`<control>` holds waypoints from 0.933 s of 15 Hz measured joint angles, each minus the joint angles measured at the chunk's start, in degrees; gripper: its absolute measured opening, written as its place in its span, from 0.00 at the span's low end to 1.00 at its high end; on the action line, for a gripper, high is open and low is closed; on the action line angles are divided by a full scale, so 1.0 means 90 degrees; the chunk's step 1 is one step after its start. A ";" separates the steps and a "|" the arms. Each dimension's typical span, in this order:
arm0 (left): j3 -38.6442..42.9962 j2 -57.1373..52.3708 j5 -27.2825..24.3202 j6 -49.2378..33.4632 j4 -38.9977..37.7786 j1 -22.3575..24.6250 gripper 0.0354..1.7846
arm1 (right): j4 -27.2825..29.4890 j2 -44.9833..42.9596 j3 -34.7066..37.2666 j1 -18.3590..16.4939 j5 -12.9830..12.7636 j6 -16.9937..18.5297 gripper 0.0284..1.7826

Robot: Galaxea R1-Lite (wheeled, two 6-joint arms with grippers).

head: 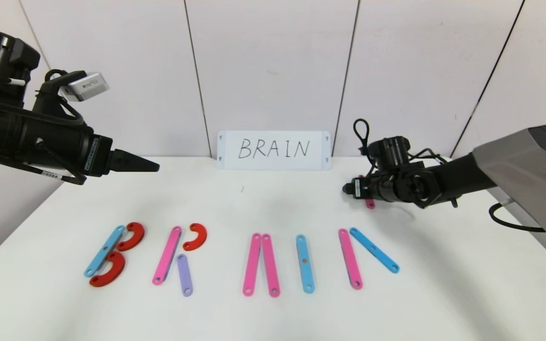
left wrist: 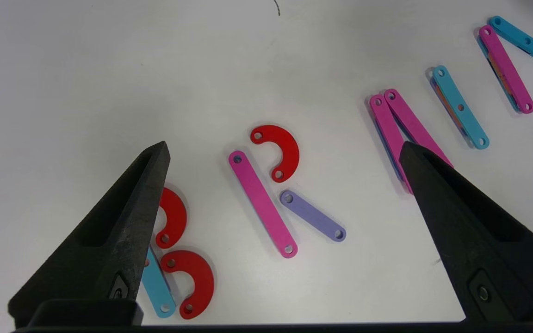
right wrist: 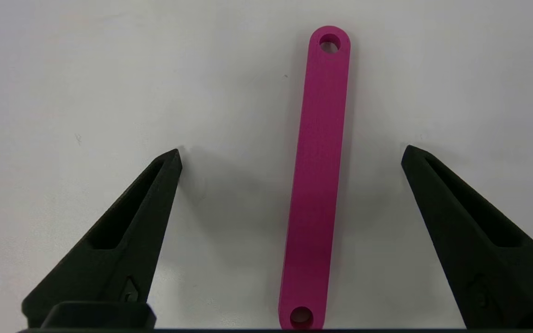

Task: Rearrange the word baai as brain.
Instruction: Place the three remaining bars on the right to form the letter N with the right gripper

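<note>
Letters read B, R, A, I, unfinished N.

In the head view, the flat pink plastic strip with end holes lying apart at the table's right rear is mostly hidden behind the right gripper, only a short end showing. In the left wrist view, the long blue strip of the B is largely covered by one black finger, and the paired pink strips run under the other.
</note>
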 joint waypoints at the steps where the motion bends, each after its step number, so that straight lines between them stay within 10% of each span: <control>1: 0.0004 -0.0005 0.0000 -0.0003 0.0000 -0.0005 0.97 | -0.0008 0.0007 0.0016 0.0000 0.0000 0.0004 0.87; 9: 0.0000 -0.0018 0.0000 0.0000 0.0000 -0.0007 0.97 | -0.0005 0.0003 0.0053 0.0012 0.0007 0.0043 0.17; 14: 0.0009 -0.0018 0.0000 0.0000 0.0000 -0.0007 0.97 | 0.0012 -0.0095 0.0104 -0.0001 0.0007 0.0123 0.14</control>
